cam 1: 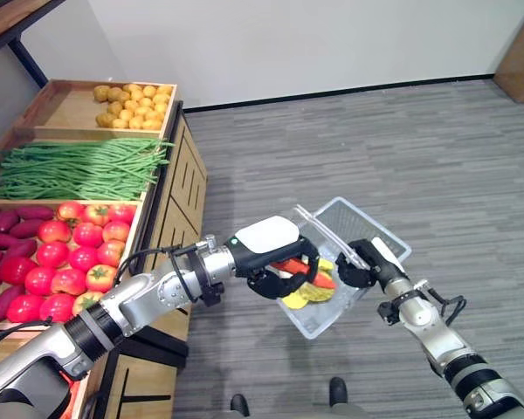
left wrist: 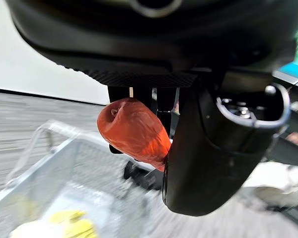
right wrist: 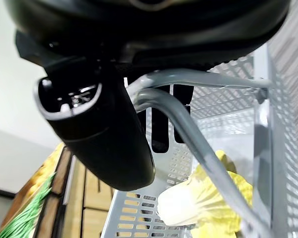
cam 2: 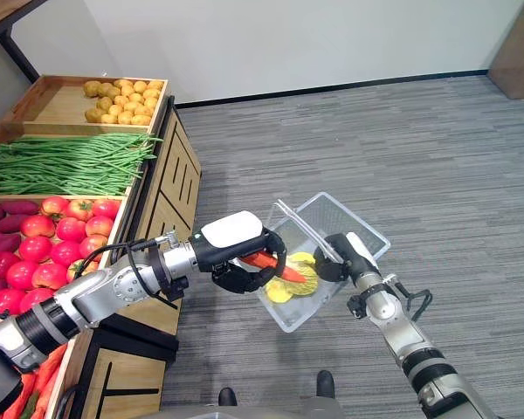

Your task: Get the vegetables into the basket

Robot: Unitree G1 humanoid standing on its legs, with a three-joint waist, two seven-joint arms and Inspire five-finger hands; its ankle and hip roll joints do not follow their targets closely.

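In the left eye view, the robot's left hand (cam 1: pixel 284 266) reaches over a clear plastic basket (cam 1: pixel 380 229) held above grey carpet (cam 1: pixel 402 140), its fingers curled round an orange-red carrot (cam 1: pixel 299 267). Yellow-green cabbage (cam 1: pixel 307 294) lies in the basket under the carrot. The right hand (cam 1: pixel 364 262) grips the basket's handles (cam 1: pixel 329 233) at its near rim. To the robot's left stands a wooden produce stand (cam 1: pixel 170 188) with potatoes (cam 1: pixel 133 105), green beans (cam 1: pixel 79 168), tomatoes (cam 1: pixel 74 257) and purple sweet potatoes (cam 1: pixel 2 240). The left wrist view shows the carrot (left wrist: pixel 134 133) pinched between thumb and fingers above the basket (left wrist: pixel 59 173). The right wrist view shows the right hand's thumb (right wrist: pixel 107 134) and fingers closed round two grey handles (right wrist: pixel 188 114), with cabbage (right wrist: pixel 203 206) inside the perforated basket (right wrist: pixel 273 124).
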